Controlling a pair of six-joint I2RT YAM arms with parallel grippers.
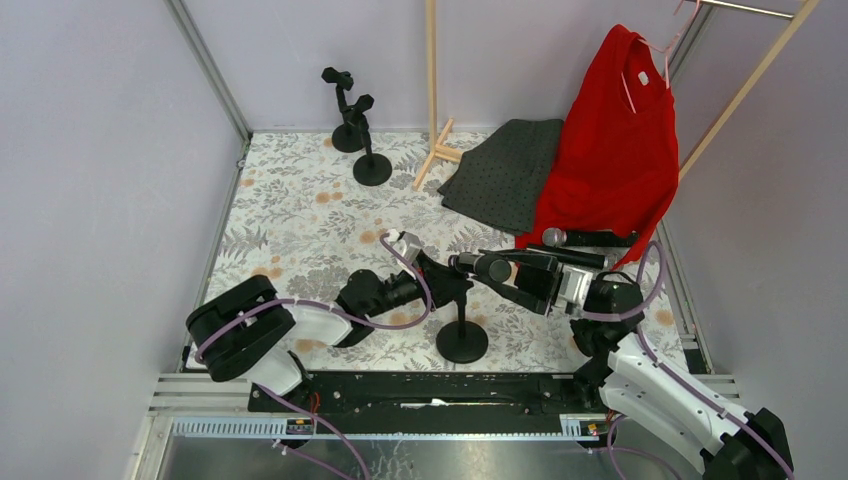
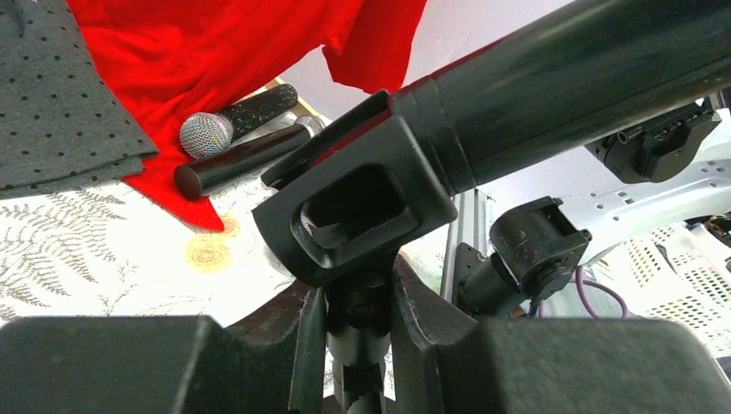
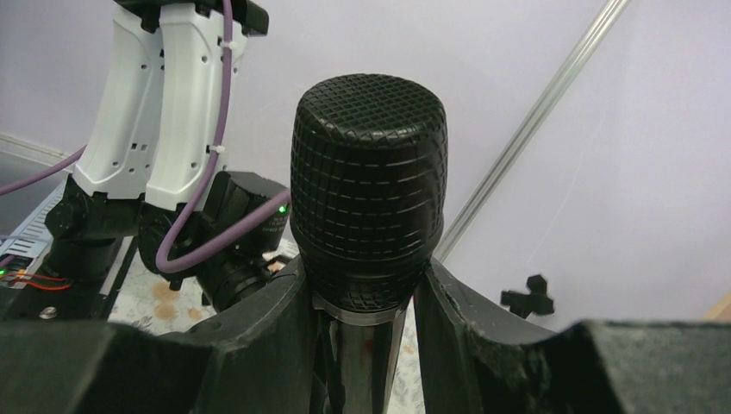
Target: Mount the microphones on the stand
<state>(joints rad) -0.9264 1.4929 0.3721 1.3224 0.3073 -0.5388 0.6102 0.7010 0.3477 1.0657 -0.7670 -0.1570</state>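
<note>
Right gripper (image 3: 362, 289) grasps the mic (image 3: 369, 190), which lies near-level with its tail at the clip (image 2: 353, 207) to its left. Left gripper (image 2: 358, 354) clamps the stem (image 2: 358, 319) beneath.

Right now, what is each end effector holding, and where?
Right end effector: black microphone, just below its head. Left end effector: stand's post, under the clip.

White-shelled arms (image 1: 650, 385) with black joints — purple cables (image 3: 222, 86) alongside, black fingers (image 3: 250, 345).
</note>
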